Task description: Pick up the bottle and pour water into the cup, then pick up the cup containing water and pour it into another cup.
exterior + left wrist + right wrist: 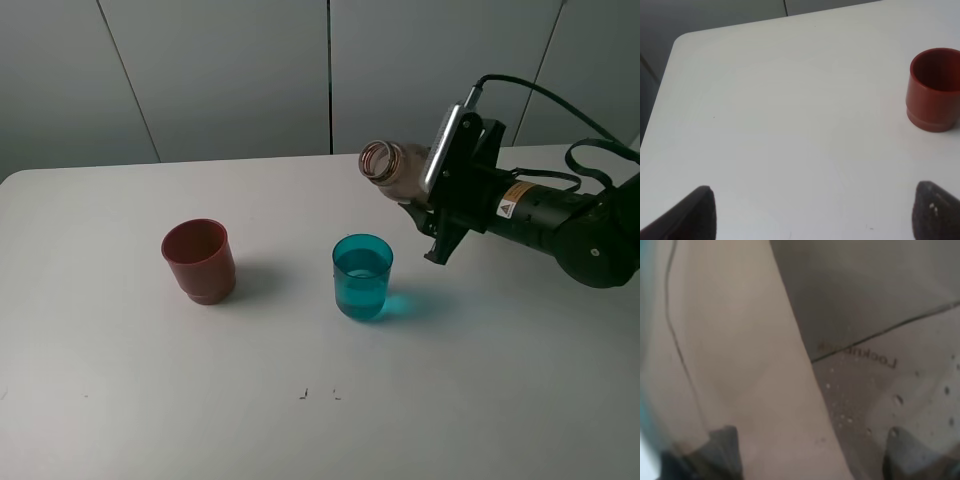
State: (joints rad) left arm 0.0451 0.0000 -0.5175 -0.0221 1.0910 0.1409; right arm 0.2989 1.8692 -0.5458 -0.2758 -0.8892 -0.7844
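Observation:
The grey-brown bottle (392, 165) lies tipped almost level in the air, its open mouth facing left, above and to the right of the cup. My right gripper (428, 196) is shut on its body. In the right wrist view the bottle (790, 340) fills the picture, with droplets on its wall and my dark fingertips (725, 450) at either side. The teal cup (362, 276) stands upright mid-table with water in it. The red-brown other cup (199, 260) stands upright to its left, also seen as the red cup (934, 90). My left gripper (815, 215) is open above bare table.
The white table (120, 400) runs to a rounded far-left corner (682, 40). A grey panelled wall stands behind it. My right arm and its cables (560, 215) reach in from the right edge.

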